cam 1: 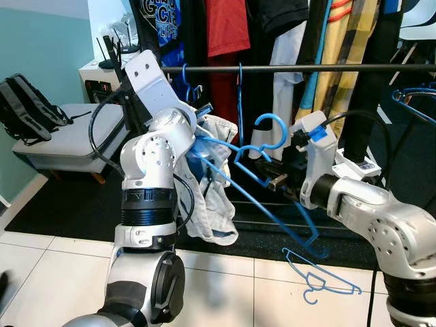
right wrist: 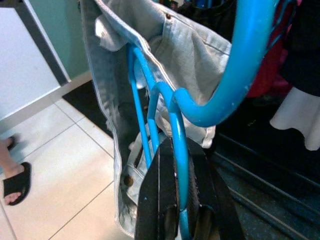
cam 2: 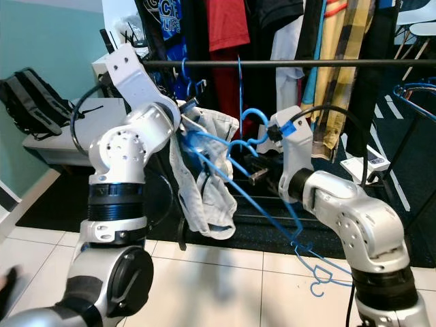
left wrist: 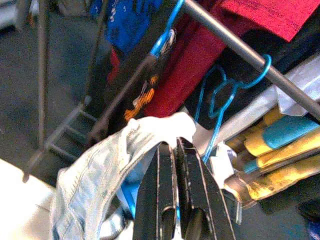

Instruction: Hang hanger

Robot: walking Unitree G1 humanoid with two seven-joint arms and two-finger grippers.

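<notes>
Right gripper (right wrist: 176, 220): fingers clamped on neck of blue hanger (cam 1: 262, 178), just below its hook.
Left gripper (left wrist: 175, 200): fingers pinched together on pale denim garment (cam 1: 214, 197).
Garment: held up by left gripper, hanging between both grippers.
Rail (cam 1: 300, 68): beyond fingers, above hook, not touching.
Floor (cam 1: 61, 272): second blue hanger (cam 1: 320, 276) lying below right gripper.

I see a bright blue hanger (cam 1: 235, 167), pale washed-denim shorts (cam 1: 214, 204), a red shirt (cam 1: 227, 27), white floor tiles (cam 1: 61, 272)

Rail (cam 1: 306, 68) crowded w/ clothes (cam 1: 227, 27); small gap beside hung hanger (cam 1: 240, 102).
</notes>
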